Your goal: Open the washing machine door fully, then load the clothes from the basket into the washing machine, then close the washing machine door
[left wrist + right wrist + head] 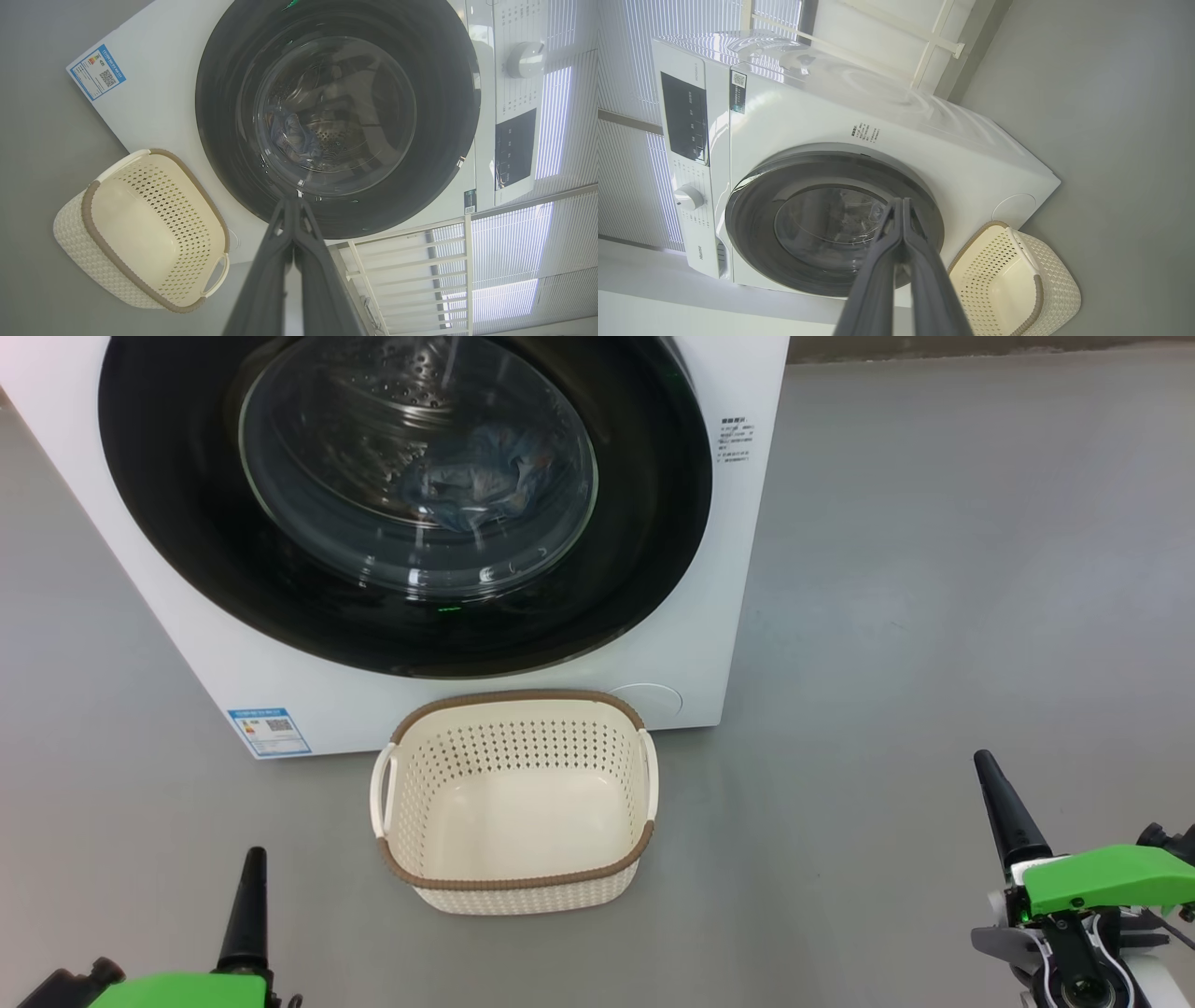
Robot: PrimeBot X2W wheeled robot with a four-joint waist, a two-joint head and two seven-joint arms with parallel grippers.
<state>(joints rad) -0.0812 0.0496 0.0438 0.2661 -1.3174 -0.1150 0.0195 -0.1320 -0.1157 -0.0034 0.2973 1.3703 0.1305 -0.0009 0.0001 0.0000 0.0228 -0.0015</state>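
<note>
The head view's top edge cuts off the washing machine [747, 569] and the upper arc of the washing machine door [168, 523]. Behind the glass the clothes [471, 476] are dim, their print unreadable. The blue label [269, 732] carries text too small to read

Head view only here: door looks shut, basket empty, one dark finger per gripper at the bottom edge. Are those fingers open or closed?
Observer: In the left wrist view the left gripper has its fingers meeting at the tips, holding nothing.
Operator: And the right one?
Observer: The right gripper is shut too, tips touching, empty.
Operator: What sits above the washing machine door?
Observer: The right wrist view shows a dark control panel and a white dial there.
</note>
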